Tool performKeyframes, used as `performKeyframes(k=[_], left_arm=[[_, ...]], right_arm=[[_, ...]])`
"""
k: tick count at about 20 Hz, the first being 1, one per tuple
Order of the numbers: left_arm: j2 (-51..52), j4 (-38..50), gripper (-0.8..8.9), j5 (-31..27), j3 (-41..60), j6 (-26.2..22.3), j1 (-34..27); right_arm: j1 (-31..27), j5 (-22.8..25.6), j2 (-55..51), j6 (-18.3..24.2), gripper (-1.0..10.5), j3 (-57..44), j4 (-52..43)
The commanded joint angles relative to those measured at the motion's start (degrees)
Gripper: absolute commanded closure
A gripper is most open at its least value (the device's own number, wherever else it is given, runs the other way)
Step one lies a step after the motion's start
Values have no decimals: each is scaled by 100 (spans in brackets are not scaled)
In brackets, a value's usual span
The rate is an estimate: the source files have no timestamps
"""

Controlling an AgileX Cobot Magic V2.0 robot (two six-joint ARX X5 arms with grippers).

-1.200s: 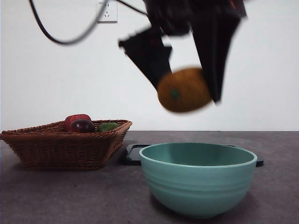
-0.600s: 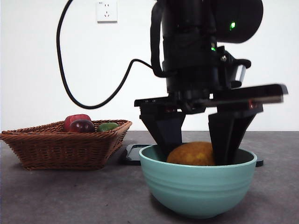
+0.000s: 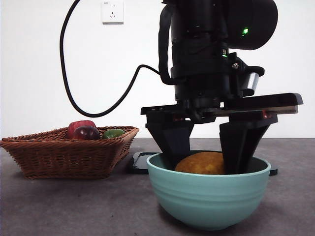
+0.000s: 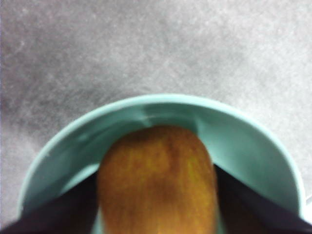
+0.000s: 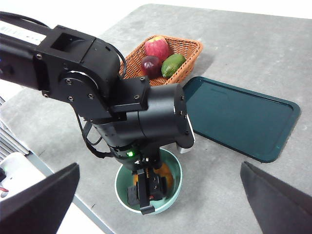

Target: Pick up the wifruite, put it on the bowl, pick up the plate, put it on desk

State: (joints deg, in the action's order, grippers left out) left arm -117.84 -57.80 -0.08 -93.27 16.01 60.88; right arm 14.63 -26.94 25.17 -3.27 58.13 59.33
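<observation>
The wifruite [image 4: 157,180] had a dull orange-brown skin with a fine, slightly rough grain, and the bowl [image 3: 208,196] looked smooth and softly glossy, like glazed ceramic, with faint ridges outside. The desk [image 4: 146,48] was matt and a little speckled, while the basket [image 3: 64,152] was of woven brown wicker. The tray [image 5: 239,119] was dark, smooth plastic with a light shine.

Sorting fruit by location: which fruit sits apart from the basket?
The orange-brown wifruite, in the mint-green bowl between the left gripper's jaws. The other three lie in the wicker basket.
</observation>
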Motion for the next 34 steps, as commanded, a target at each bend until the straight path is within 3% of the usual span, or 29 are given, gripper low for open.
performKeyframes(k=[1, 11, 15, 18, 28, 34], left_arm=[[-181, 24, 343, 4, -105, -31, 63], [396, -192, 343, 4, -140, -205, 59], [1259, -243, 326, 4, -140, -229, 59], [1982, -293, 194, 2, -140, -367, 59], [4223, -1043, 188, 2, -125, -962, 42], [5445, -1228, 188, 2, 588, -1040, 42]], right_arm=[[28, -7, 20, -55, 380, 114, -61], [28, -9, 20, -55, 380, 114, -61], [28, -9, 20, -55, 380, 114, -61], [28, -7, 20, -55, 380, 114, -61], [28, -7, 20, -55, 380, 114, -61], [28, -9, 20, -61, 380, 114, -61]])
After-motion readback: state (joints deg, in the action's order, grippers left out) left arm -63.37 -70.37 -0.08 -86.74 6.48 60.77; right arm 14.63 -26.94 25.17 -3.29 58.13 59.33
